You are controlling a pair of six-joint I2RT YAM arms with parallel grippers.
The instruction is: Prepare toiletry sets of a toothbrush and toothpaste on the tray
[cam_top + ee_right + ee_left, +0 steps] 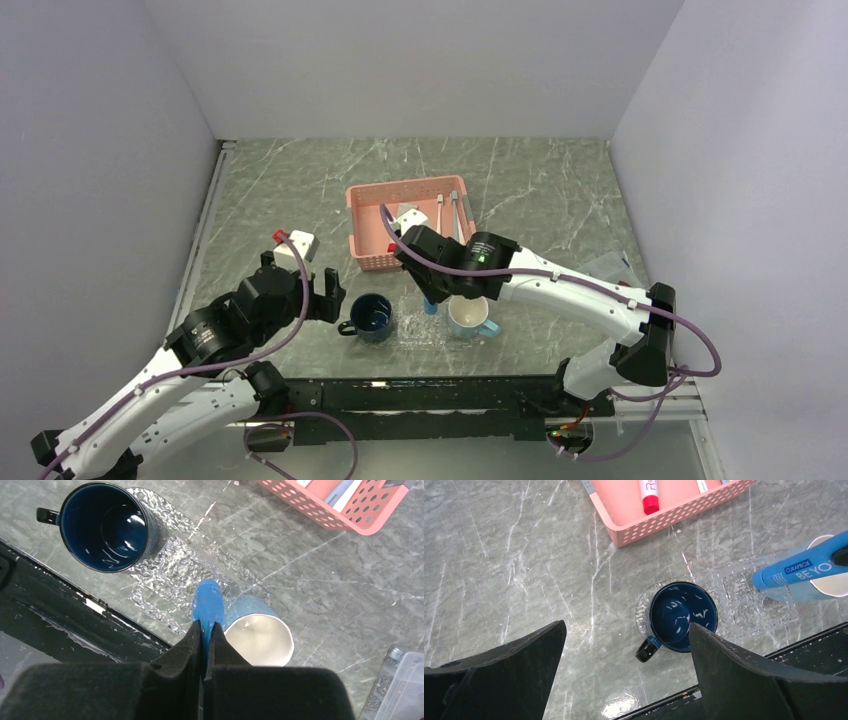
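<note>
My right gripper [205,625] is shut on the blue toothpaste tube [207,602] and holds it nose-down over the clear glittery tray [170,575], beside the light blue mug [257,637]. The tube also shows in the left wrist view [794,572] and in the top view [430,303]. The white toothpaste with a red end [649,492] lies in the pink basket [372,205], with two white toothbrushes [448,213] at its right side. My left gripper [626,627] is open and empty above the table, left of the dark blue mug [681,615].
The dark blue mug [372,317] and the light blue mug [468,317] stand on the tray [420,332] near the table's front edge. A clear box [400,685] sits at the right. A black rail [60,595] runs along the front edge.
</note>
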